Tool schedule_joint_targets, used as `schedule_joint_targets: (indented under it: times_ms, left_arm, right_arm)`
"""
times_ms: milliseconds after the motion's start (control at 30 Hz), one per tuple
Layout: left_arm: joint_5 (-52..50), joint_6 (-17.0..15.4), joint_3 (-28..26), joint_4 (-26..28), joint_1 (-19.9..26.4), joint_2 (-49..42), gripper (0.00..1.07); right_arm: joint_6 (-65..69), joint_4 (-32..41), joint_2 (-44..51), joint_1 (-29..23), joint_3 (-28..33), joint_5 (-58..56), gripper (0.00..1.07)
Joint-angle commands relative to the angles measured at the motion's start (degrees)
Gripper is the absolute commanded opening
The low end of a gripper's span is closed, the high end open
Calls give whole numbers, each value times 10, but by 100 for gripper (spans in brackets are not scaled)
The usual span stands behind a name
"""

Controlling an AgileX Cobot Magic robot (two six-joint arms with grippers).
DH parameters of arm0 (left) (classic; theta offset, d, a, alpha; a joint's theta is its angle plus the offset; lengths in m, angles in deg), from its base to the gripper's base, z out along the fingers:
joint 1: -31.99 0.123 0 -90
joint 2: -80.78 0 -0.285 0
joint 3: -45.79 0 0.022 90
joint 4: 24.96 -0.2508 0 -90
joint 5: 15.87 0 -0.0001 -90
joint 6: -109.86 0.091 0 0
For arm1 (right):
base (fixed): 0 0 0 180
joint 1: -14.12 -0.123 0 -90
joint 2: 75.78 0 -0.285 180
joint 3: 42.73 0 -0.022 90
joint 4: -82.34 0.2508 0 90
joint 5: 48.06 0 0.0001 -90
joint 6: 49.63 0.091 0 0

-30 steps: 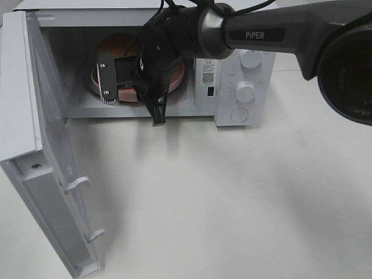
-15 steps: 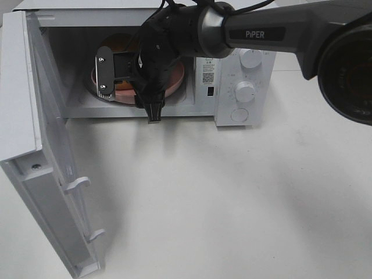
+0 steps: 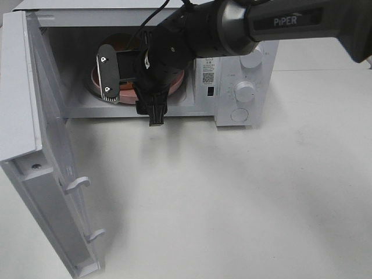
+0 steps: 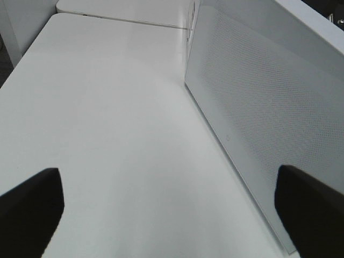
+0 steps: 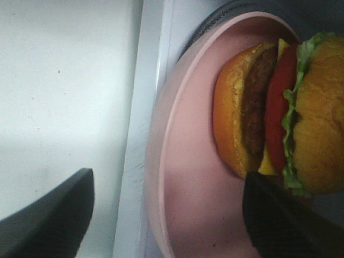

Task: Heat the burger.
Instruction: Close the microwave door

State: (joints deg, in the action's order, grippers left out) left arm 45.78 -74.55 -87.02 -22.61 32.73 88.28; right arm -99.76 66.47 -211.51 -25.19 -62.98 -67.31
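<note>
The left gripper hangs over the flat white table with its two dark fingers spread wide. It holds nothing and touches nothing. Just beside it stands the white microwave door, swung fully open, whose fine dotted panel fills one side of the left wrist view.

The right gripper, black and mounted on a grey arm, reaches in through the mouth of the boxy white microwave oven. Its jaws are spread far apart and grip nothing. In the right wrist view, the near rim of the round pink plate lies between the two fingers. I cannot tell whether either finger touches the plate.

The plate sits on the floor of the microwave cavity, just behind the white front sill. The burger stands on it, towards the side away from the sill. It is a tall stack of glossy golden-brown bun, dark patty, yellow cheese, a red layer and frilled green lettuce. The burger sits beyond the fingertips, apart from them.

On the oven's right-hand panel are round white knobs, one above another.

The table is plain white under and around the oven.
</note>
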Motion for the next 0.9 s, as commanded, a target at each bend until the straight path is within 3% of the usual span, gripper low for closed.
schedule_joint_targets:
  times_ms: [33, 433, 900]
  left_arm:
    - [-5, -1, 1, 3, 1, -9, 100]
    - [-5, -1, 1, 3, 1, -9, 100]
    - [-5, -1, 1, 3, 1, -9, 100]
  right_arm:
    - [3, -1, 35, -2, 48, 36, 76]
    - [23, -1, 123, -2, 159, 80, 76]
    - [166, 1, 265, -2, 299, 76, 76]
